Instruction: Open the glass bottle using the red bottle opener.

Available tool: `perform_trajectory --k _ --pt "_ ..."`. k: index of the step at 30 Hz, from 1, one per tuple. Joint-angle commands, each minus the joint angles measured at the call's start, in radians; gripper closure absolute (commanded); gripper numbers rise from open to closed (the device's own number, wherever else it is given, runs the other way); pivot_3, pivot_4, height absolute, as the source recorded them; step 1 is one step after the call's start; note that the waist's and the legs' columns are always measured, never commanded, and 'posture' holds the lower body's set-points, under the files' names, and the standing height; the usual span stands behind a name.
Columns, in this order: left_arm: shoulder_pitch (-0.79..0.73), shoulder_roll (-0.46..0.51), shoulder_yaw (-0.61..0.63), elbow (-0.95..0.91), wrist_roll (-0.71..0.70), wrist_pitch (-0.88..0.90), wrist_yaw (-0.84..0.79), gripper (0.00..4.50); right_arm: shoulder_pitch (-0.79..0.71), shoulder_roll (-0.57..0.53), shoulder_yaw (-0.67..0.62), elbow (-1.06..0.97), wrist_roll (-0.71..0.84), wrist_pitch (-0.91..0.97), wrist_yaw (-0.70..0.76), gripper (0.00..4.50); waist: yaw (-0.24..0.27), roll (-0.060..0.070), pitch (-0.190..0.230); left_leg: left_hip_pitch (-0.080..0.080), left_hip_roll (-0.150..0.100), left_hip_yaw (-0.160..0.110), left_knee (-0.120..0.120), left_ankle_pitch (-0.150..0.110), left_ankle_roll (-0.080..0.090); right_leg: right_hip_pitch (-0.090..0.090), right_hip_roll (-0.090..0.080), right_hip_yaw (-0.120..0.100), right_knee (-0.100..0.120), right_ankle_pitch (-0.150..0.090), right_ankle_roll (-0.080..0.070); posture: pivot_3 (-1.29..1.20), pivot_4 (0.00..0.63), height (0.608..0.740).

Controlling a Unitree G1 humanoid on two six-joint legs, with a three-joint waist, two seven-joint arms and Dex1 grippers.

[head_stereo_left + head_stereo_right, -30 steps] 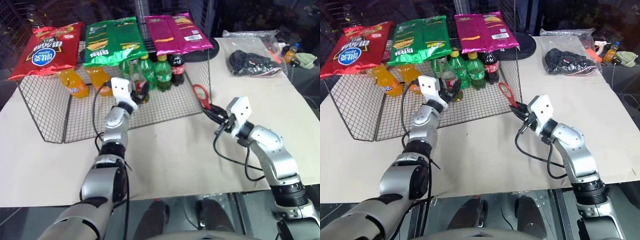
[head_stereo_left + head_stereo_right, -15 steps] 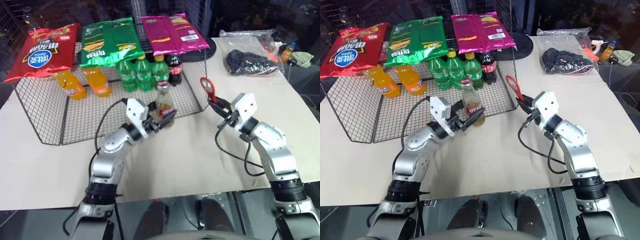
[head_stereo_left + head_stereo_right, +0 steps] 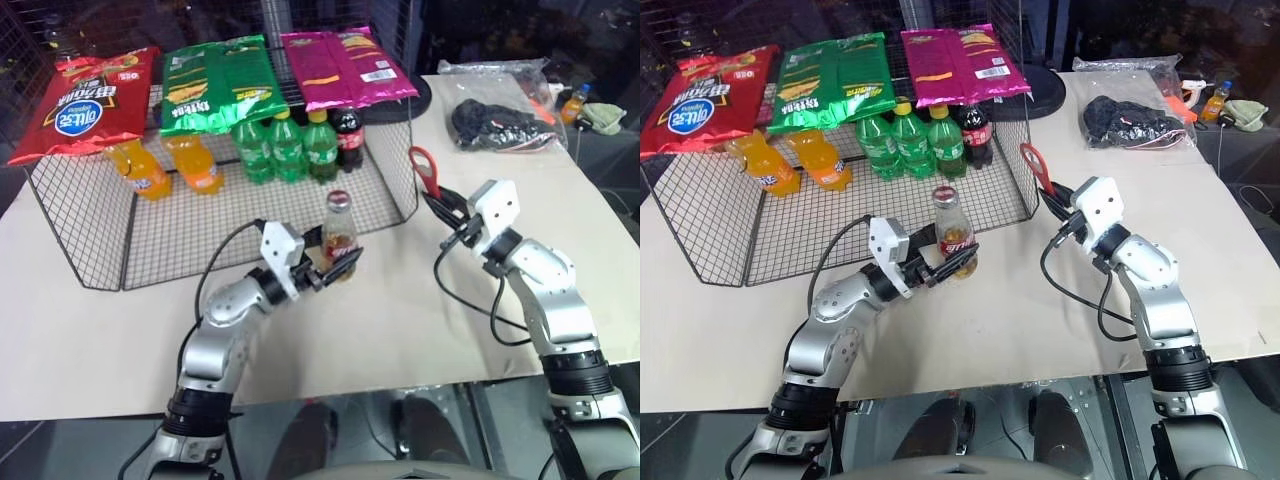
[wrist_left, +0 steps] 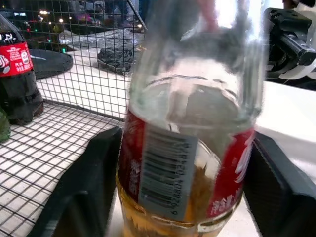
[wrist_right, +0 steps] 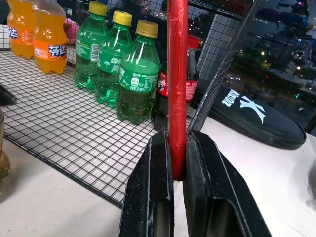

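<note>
— So where's the glass bottle [image 3: 339, 236]?
— Upright between the left gripper [image 3: 333, 273] fingers, just before the wire rack [image 3: 80, 215].
— And the opener?
— Right gripper [image 3: 441, 209] pinches the red bottle opener [image 3: 422, 170], ring up.

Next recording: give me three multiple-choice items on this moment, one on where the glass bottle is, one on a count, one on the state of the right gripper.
1. Where is the glass bottle?
A. between the fingers of the left gripper, at the front edge of the wire basket
B. lying flat on the table
C. on top of the chip bags

2. How many green bottles stand in the basket?
A. one
B. three
C. five

3. What is the right gripper doing?
A. open and empty
B. shut on a green bottle
C. shut on the red bottle opener

Answers: 1 A, both eye views show it upright between those fingers; 2 B, three yellow-capped green bottles stand in a row; 3 C, the right wrist view shows the fingers pinching the red handle.
</note>
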Motion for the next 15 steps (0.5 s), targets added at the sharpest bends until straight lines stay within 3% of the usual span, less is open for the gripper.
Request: perform_trajectory --k 1,15 --pt "0.006 -0.004 0.014 -0.037 -0.004 -0.04 0.01 0.04 -0.009 -0.003 -0.023 -0.027 -0.001 -0.028 -0.009 4.5 0.0 0.0 0.0 0.0 0.0 0.0 0.0 0.0 0.0 0.0 0.0 0.0 0.0 0.0 0.0 0.0 0.15 0.74" --pt "0.003 -0.025 0.057 -0.152 -0.113 -0.024 0.035 0.04 -0.01 0.008 -0.017 -0.01 -0.007 -0.046 -0.008 4.5 0.0 0.0 0.0 0.0 0.0 0.0 0.0 0.0 0.0 0.0 0.0 0.0 0.0 0.0 0.0 0.0 0.15 0.74"
